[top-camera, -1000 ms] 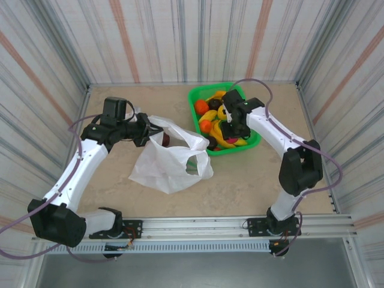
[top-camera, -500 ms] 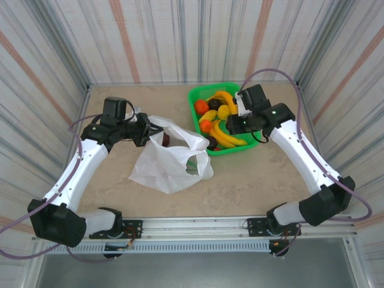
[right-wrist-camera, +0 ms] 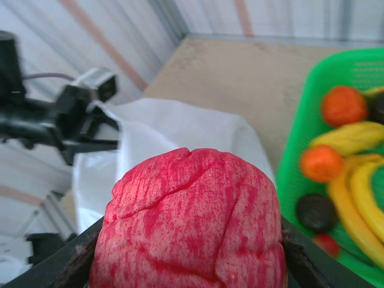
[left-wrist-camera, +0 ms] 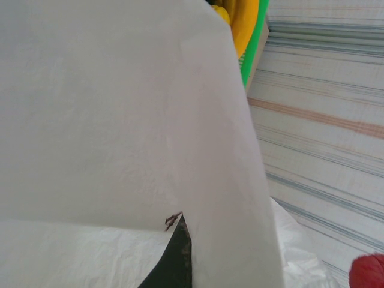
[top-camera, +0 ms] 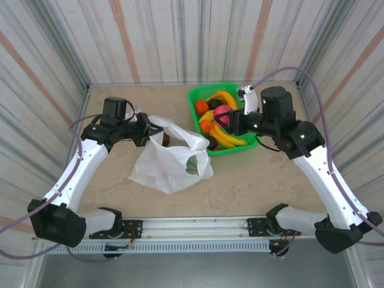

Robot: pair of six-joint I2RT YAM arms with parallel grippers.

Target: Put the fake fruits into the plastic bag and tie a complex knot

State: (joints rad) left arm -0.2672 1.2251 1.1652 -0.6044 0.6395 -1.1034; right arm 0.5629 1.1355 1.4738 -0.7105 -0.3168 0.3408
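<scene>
- Top external: the right gripper [top-camera: 228,118] is rising out of the green basket [top-camera: 195,96] with a pink-red fruit [top-camera: 221,113] clamped between its fingers. A second ago it was down among the fruit, and its arm is now swinging higher and wider. The plastic bag [top-camera: 171,159] is lying left of the basket with its mouth facing the fruit. A dark fruit [top-camera: 166,140] and a green one [top-camera: 191,165] are showing inside it. The left gripper [top-camera: 146,129] is staying at the bag's far rim, unmoved, and whether it is gripping the film cannot be told. Bananas [top-camera: 228,138] and an orange fruit [top-camera: 201,107] are waiting in the basket.
- Left wrist: white bag film [left-wrist-camera: 108,120] is hanging right before the lens, with one dark fingertip [left-wrist-camera: 175,264] poking out beneath it and the jaws' spread hidden. A banana [left-wrist-camera: 243,24] and the basket's edge [left-wrist-camera: 252,54] are peeking past the film.
- Right wrist: the pink-red fruit [right-wrist-camera: 192,216] is sitting snug in the right gripper [right-wrist-camera: 191,246], looking toward the bag [right-wrist-camera: 180,132] and the left gripper [right-wrist-camera: 90,120] beyond. The basket [right-wrist-camera: 294,162] is lying to the right.
- Judgement: another pick is succeeding, and the carry to the bag comes next. Several fruits remain, and the knot is still far off.
</scene>
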